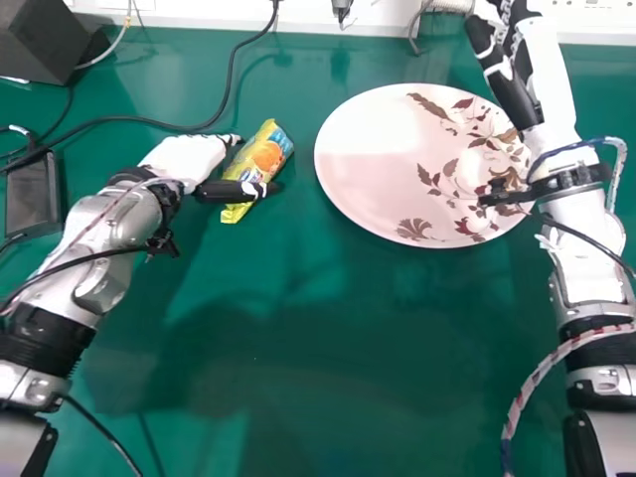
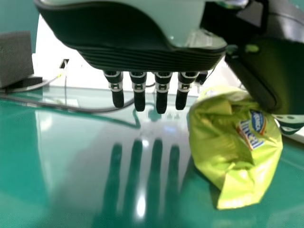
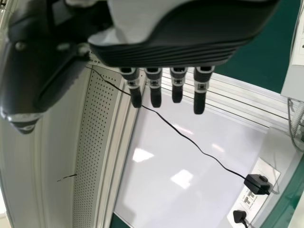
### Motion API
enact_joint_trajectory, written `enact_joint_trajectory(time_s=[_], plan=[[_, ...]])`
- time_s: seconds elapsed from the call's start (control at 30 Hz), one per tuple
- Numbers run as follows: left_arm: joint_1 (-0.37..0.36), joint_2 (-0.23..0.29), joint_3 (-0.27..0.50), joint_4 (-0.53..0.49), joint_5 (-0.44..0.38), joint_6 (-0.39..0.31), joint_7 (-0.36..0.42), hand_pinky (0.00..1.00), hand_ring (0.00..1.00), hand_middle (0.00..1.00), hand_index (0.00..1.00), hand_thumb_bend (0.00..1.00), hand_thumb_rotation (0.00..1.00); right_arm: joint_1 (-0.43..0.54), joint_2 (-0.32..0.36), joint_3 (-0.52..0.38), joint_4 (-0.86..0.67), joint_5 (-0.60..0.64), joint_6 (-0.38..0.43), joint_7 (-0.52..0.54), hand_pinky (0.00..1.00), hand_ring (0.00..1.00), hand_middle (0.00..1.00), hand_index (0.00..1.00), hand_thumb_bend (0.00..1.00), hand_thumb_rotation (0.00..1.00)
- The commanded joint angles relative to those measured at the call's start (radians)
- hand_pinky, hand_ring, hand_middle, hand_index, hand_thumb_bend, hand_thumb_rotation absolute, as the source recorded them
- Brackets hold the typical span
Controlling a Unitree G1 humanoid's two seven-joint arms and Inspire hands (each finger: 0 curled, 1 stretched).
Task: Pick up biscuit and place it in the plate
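the left hand hangs over the glossy green bench with its fingers straight, their dark reflections showing on the surface. the crumpled yellow-green biscuit packet sits beside them, close by the thumb. farther back are a dark cable, a dark box and a white wall.

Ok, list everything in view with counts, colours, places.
biscuit packet: one, yellow, left of plate
plate: one, pink, leaf-patterned, right side
table: one, green, underneath
box: one, dark grey, far left corner
flat device: one, black, left edge
cables: several, mostly black, around edges
wall: one, white, far side
plugs: two, black, in wall sockets
arms: two, mainly silver, either side
left robot hand: one, white and black, by packet
right robot hand: one, same colours, by plate
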Motion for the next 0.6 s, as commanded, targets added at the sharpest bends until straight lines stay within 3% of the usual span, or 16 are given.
enact_joint_trajectory(time_s=[0.0,0.23,0.57], plan=[[-0.004,-0.014,-0.018,0.014,0.019,0.010,0.025,1.00,1.00,1.00,1.00,1.00,0.87,0.024,0.004,-0.001,-0.016,0.004,0.005,-0.002,0.88,1.00,1.00,1.00,1.00,0.46],[-0.015,-0.031,-0.033,0.030,0.041,0.038,0.044,1.00,1.00,1.00,1.00,1.00,0.87,0.025,0.004,-0.001,-0.023,0.002,0.008,-0.002,0.88,1.00,1.00,1.00,1.00,0.43],[-0.034,-0.031,-0.041,0.053,0.036,0.020,0.038,1.00,1.00,1.00,1.00,1.00,0.87,0.029,0.006,-0.003,-0.040,0.001,0.011,-0.007,0.86,1.00,1.00,1.00,1.00,0.41]])
